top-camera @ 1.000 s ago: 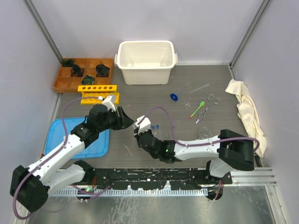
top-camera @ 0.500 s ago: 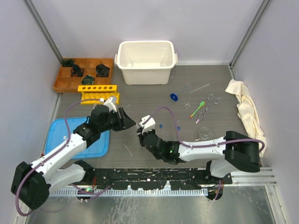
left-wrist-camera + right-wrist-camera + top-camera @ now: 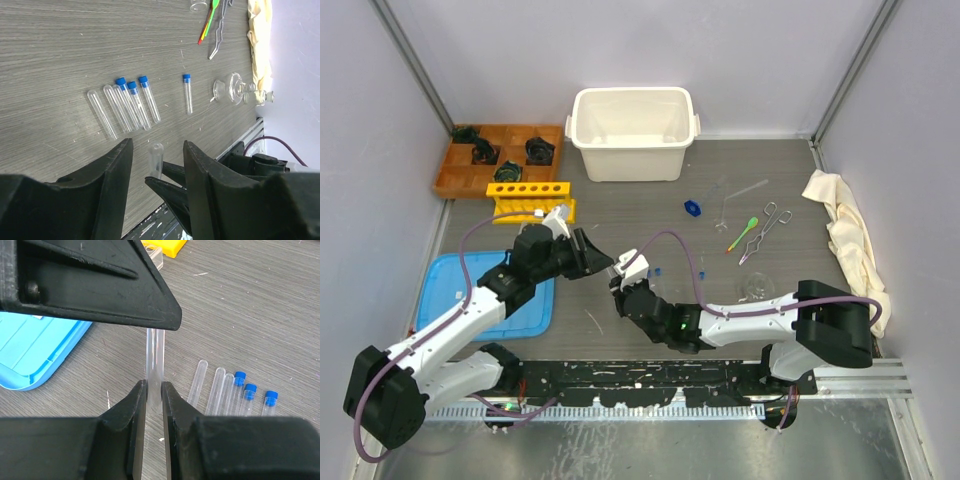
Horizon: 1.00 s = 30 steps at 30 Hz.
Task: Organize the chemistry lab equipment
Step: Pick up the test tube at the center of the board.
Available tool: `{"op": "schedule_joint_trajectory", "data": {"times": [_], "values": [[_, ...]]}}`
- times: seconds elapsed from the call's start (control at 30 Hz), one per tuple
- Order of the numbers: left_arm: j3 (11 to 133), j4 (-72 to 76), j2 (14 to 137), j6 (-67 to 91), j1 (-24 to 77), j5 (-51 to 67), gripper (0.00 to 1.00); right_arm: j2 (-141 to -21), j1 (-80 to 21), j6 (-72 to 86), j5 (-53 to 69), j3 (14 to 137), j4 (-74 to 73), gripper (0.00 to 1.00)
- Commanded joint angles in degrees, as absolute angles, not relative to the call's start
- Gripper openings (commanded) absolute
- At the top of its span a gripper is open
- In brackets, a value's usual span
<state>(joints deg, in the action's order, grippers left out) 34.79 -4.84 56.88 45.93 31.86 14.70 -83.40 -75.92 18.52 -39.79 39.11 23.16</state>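
**labrat_42:** so how far along were you at that point?

**benchbot:** Barely started, honestly. Your right gripper (image 3: 154, 390) was pinched tight on one uncapped clear glass test tube (image 3: 155, 352) and held it roughly level above the grey wood-grain table (image 3: 640, 215). Your left gripper (image 3: 156, 146) was open, with a jaw on either side of the tube's free end. There was a gap on both sides, so it had no grip on anything. It looked to me like you were partway through a handover.

**labrat_42:** and the rest of the kit?

**benchbot:** All still to do, as far as I could see. The yellow holed tube rack (image 3: 530, 198) stood at the back left, and I saw no tube standing in it. A row of loose glass tubes (image 3: 125, 105), some with blue caps, lay flat on the table under your grippers. One more blue-capped tube (image 3: 187, 93) lay near them. The small round glass flask (image 3: 231, 90) sat further right. The metal scissor-handled forceps (image 3: 767, 224) and green plastic spoon (image 3: 744, 232) lay side by side, well away from the rack. My guess is you were on the first tube, with everything else waiting
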Motion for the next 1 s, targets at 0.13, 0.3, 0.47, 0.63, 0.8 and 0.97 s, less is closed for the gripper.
{"op": "schedule_joint_trajectory", "data": {"times": [0.13, 0.3, 0.47, 0.63, 0.8, 0.97], "values": [[34.8, -0.96, 57.37, 46.49, 31.85, 16.43, 0.32, -83.41, -76.46, 18.26, -40.9, 41.46, 26.89, 0.01], [34.54, -0.38, 58.07, 46.58, 31.86, 16.66, 0.28, -83.5, -76.46, 18.37, -41.04, 41.31, 27.16, 0.01], [34.56, -0.8, 58.28, 46.43, 31.8, 16.16, 0.2, -83.5, -76.46, 18.44, -41.04, 41.23, 27.09, 0.01], [34.79, -2.29, 58.52, 45.3, 31.78, 13.8, 0.01, -83.34, -76.55, 18.72, -40.83, 41.05, 26.73, 0.01], [36.4, -4.96, 59.5, 42.24, 31.73, 9.71, 0.0, -82.33, -76.88, 18.72, -39.18, 40.78, 25.98, 0.28], [38.51, -6.59, 60.62, 38.57, 31.79, 2.17, 0.0, -79.77, -77.87, 18.64, -37.79, 41.04, 23.12, 0.38]]}}
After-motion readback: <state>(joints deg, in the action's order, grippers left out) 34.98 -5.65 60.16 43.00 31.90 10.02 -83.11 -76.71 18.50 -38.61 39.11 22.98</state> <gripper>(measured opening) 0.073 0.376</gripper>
